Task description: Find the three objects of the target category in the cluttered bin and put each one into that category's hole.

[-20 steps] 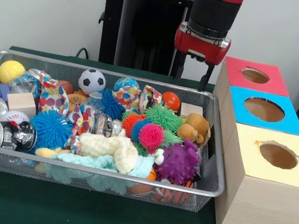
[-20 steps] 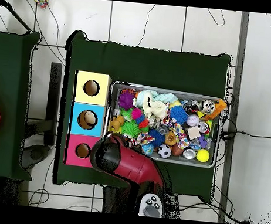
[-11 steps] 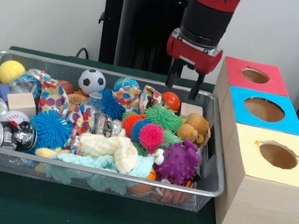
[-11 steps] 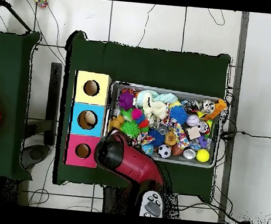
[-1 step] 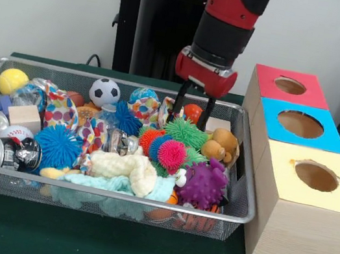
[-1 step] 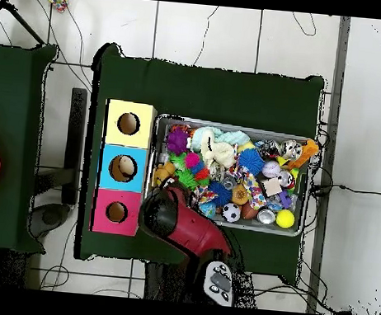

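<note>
Gripper [image 5: 190, 112] — upper centre of the front view, fingers spread, empty, tips just above the green spiky ball [image 5: 186, 132] and flanking the orange ball [image 5: 193, 113] behind, contact unclear. Bin [image 5: 239, 198] — lower left, crammed with toys. Boxes at right: red [image 5: 289, 86], blue [image 5: 301, 125], yellow [image 5: 314, 177] — one hole each. Target category cannot be told.

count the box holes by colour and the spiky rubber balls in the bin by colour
Box holes: red box 1, blue box 1, yellow box 1.
Spiky balls: blue 3, green 1, orange 1, pink 1, purple 1.
Total: 3 holes, 7 clearly visible spiky balls; others may be partly hidden.
</note>
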